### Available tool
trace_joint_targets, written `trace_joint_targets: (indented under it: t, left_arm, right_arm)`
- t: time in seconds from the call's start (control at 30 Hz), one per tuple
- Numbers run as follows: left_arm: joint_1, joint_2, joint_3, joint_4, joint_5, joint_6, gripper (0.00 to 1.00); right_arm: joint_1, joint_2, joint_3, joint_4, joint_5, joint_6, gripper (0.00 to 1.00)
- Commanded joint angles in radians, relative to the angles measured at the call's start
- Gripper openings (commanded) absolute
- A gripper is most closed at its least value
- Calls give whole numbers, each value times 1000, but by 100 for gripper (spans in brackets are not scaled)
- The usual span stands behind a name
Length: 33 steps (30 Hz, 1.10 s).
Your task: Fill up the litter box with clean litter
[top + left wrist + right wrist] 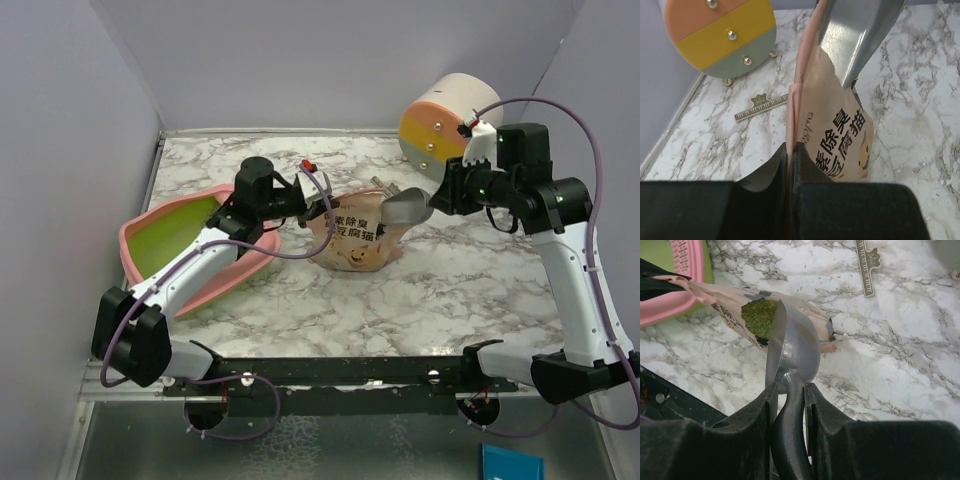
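The left end effector point(790, 152) pinches the pouch point(835, 145) steady so the right end effector point(790, 390), pinching the scoop point(792, 347), can dig litter point(760, 317).

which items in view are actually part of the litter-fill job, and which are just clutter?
In the job:
litter box
pouch, pinched in the left arm's jaws
litter, showing in the pouch's mouth
metal scoop, held in the right arm's jaws

Lying about:
round drawer unit
small ruler-like strip
blue item in front of the arm bases
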Motion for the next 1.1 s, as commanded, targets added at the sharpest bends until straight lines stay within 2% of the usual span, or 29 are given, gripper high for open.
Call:
trace_joint_targets:
  t: [0.0,0.17,0.4,0.77,1.07]
  left_arm:
    - [-17,-68,-40,197,-110,-105,0]
    - [-40,-87,-56,211,-60,-97,0]
    - [-59,-116,-121,253,-104,-87,0]
    - [-113,-178,-165,324,-126,-84,0]
    - [-135,-229,-230,361,-221,-57,0]
  right_arm:
    - [13,-13,-25,19,16,4,1]
    - [14,23,-4,39,-24,-6,1]
    - [37,14,2,25,-87,-10,1]
    - [56,57,-164,109,-103,-8,1]
    - [114,168,-152,138,4,14,1]
